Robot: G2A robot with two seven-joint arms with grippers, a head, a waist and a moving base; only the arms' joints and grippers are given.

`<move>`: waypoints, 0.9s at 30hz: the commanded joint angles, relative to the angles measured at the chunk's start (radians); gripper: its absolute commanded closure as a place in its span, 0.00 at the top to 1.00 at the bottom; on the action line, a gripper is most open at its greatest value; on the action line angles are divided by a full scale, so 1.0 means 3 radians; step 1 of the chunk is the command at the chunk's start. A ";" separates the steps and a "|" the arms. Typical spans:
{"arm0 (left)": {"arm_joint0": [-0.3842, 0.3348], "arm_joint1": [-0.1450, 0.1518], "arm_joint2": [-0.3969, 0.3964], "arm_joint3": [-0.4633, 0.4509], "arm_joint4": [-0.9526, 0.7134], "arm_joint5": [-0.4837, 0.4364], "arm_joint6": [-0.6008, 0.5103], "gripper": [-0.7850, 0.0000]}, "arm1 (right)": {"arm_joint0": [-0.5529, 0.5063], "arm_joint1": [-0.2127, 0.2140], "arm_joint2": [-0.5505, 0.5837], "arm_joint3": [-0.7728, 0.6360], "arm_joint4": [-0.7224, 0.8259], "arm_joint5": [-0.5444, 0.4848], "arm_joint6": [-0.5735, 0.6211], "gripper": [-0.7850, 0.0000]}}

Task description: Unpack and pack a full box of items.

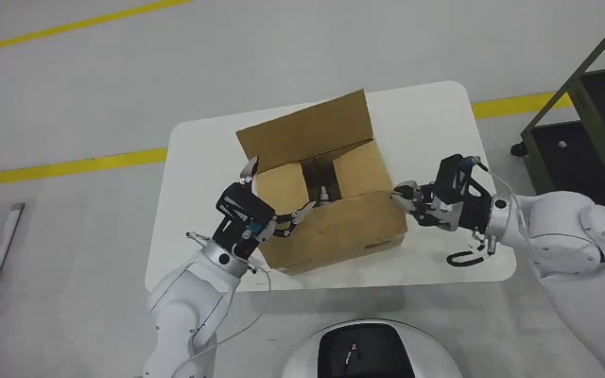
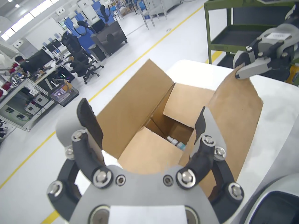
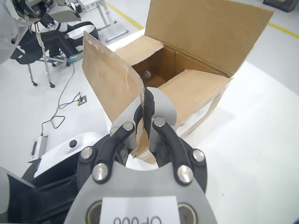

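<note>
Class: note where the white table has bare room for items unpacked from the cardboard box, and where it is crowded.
Widest bare patch: far right corner of the table, beside the cardboard box. A narrower strip runs along its left side. Near edge crowded: left gripper and right gripper at the near flap.

Top view straight down over table (image 1: 444, 113); both wrist views close, from opposite ends of shared box (image 1: 331, 231).

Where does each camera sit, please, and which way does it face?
Top: above the arms, looking down on table, box and both arms.
Left wrist: behind the open left claw, facing across the box toward the right claw.
Right wrist: behind the right claw, shut on a flap, facing into the box.
Shared: both wrist views show the bottle.
</note>
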 commanded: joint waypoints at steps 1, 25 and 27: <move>-0.0066 0.0003 0.0004 0.0006 -0.0023 0.0005 -0.0054 1.00 | -0.0057 0.0000 0.0037 -0.0071 -0.0249 -0.0098 -0.0279 0.00; -0.0402 0.0048 0.0451 0.0327 0.0531 -0.0263 -0.0908 1.00 | -0.0798 0.0009 0.0168 -0.0415 -0.2100 -0.0153 -0.2137 0.00; -0.0401 0.0055 0.0468 0.0309 0.0527 -0.0341 -0.0938 1.00 | -0.0810 0.0010 0.0164 -0.0411 -0.2118 -0.0144 -0.2154 0.00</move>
